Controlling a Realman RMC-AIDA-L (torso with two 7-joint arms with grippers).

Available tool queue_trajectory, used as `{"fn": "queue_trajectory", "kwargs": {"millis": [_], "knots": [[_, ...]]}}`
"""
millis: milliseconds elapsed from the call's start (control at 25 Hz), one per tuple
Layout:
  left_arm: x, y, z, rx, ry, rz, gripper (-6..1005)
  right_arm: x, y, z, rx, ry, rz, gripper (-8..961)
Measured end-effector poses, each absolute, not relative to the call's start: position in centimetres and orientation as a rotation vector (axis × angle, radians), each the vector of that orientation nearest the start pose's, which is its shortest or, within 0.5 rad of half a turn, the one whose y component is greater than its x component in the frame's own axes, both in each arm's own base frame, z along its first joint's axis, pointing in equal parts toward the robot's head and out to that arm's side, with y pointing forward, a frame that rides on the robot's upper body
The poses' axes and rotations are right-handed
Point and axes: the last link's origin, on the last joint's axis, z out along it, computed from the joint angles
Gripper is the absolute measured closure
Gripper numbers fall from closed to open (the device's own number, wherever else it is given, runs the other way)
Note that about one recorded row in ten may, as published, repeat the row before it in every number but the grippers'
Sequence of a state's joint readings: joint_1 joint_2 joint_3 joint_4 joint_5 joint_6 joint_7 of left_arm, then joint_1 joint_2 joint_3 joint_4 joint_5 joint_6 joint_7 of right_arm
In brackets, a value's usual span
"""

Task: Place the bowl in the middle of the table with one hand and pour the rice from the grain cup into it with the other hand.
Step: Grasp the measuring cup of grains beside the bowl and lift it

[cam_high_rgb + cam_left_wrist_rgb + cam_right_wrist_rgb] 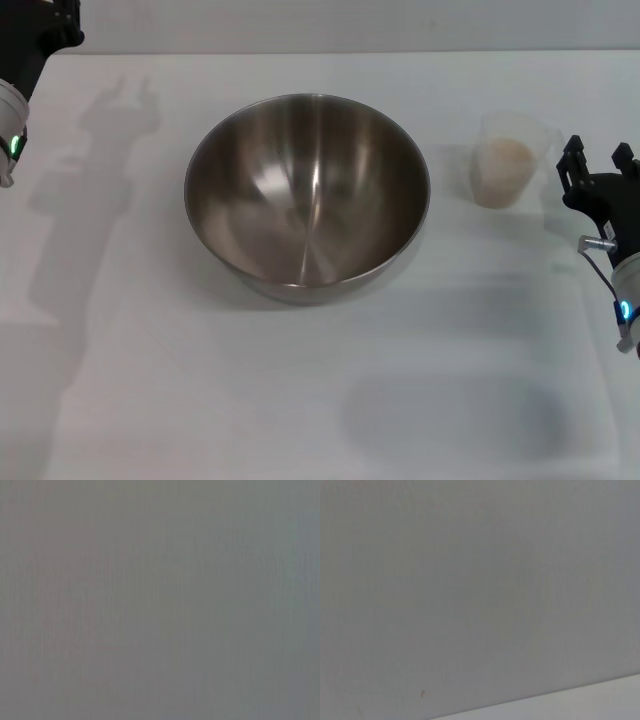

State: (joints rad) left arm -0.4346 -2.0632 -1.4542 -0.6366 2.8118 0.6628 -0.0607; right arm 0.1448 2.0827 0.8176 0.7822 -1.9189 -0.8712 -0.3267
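Observation:
The bowl (307, 195), a wide steel one, sits upright and empty near the middle of the white table (300, 400). To its right stands the clear grain cup (510, 158), holding a heap of pale rice (503, 160). My right gripper (597, 156) hovers just right of the cup, open, not touching it, with nothing between its fingers. My left gripper (45, 25) is raised at the far left corner, well away from the bowl, and its tips are cut off by the frame. Both wrist views show only a plain pale surface.
The table's far edge (330, 52) runs behind the bowl. Shadows of the arms fall on the left side and the near middle of the tabletop.

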Motion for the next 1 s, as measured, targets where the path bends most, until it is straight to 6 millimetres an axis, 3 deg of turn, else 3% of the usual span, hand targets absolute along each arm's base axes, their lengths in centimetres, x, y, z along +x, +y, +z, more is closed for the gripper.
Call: {"fn": "queue_trajectory", "kwargs": {"millis": [1000], "knots": [[-25.47,41.10,2.18,-1.581,-0.491,-0.714,707,31.20,29.83,-6.16,-1.471,0.903,0.585,375]]}}
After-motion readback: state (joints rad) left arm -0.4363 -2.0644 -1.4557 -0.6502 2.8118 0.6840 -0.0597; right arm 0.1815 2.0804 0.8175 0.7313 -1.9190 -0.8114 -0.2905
